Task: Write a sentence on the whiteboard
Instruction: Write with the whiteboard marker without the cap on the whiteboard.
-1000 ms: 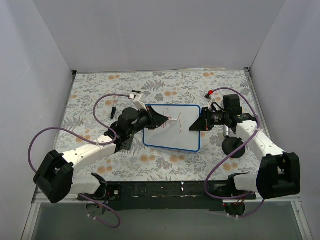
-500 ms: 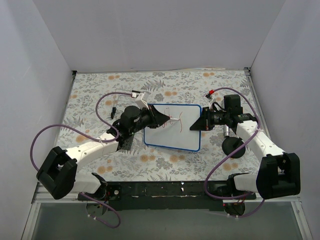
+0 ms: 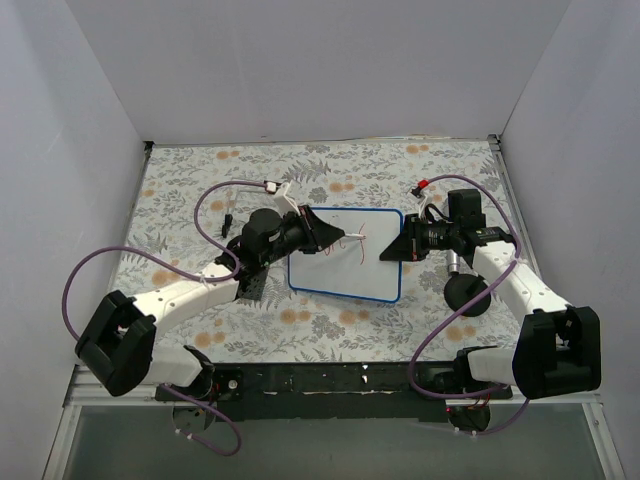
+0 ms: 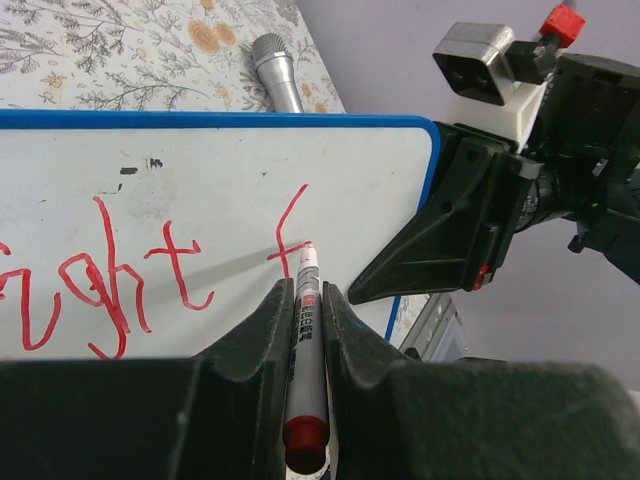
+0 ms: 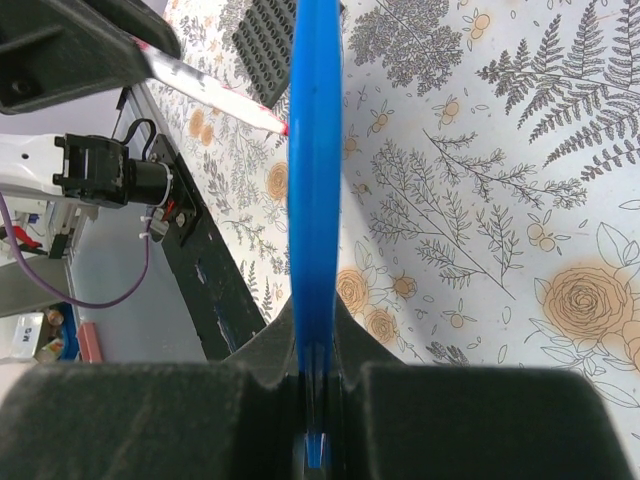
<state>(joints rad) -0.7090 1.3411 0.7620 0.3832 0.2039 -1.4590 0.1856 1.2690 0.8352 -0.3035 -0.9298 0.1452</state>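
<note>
The whiteboard (image 3: 345,268) lies tilted at mid-table, its blue rim (image 5: 315,180) seen edge-on in the right wrist view. My right gripper (image 3: 393,249) is shut on the board's right edge (image 5: 315,335). My left gripper (image 4: 308,292) is shut on a red marker (image 4: 306,330). The marker's tip touches the board at the crossbar of a red "f". The sentence (image 4: 120,280) reads "ght f" in the left wrist view; its start is cut off at the left. From above, my left gripper (image 3: 335,236) hovers over the board's upper middle.
A silver cylinder (image 4: 277,70) lies on the floral cloth beyond the board's right side. A dark studded plate (image 5: 265,45) sits left of the board, under my left arm. A small black item (image 3: 228,220) lies at far left. White walls enclose the table.
My left gripper has slid to the right across the board with the marker. The right gripper and the board have stayed put.
</note>
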